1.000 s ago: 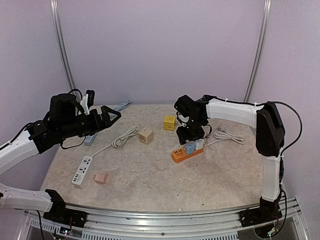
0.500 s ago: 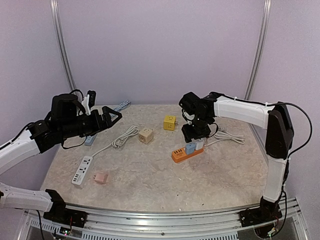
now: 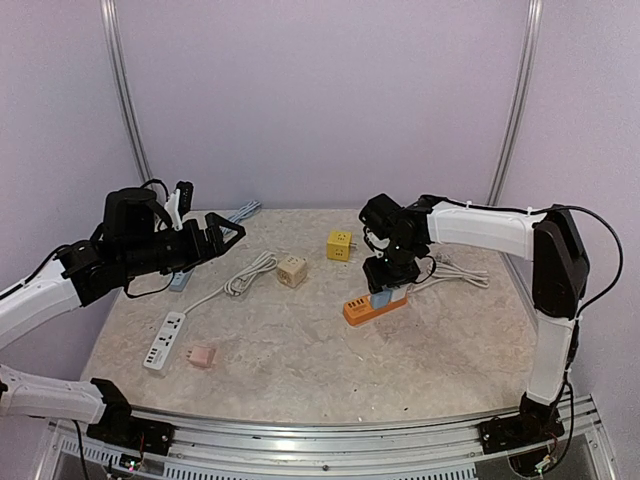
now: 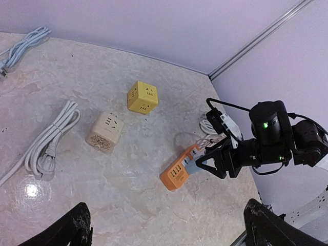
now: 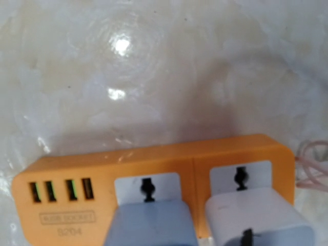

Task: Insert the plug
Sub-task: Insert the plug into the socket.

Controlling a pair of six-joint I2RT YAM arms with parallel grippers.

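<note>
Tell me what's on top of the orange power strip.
A light blue plug and a white plug stand side by side on the orange power strip, its USB ports bare. Their prongs are covered, so seating depth is unseen.

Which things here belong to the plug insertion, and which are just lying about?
Job: orange power strip, blue plug, white plug, right gripper.
Lying about: yellow cube socket, beige cube socket, white power strip, pink adapter, coiled white cable.
</note>
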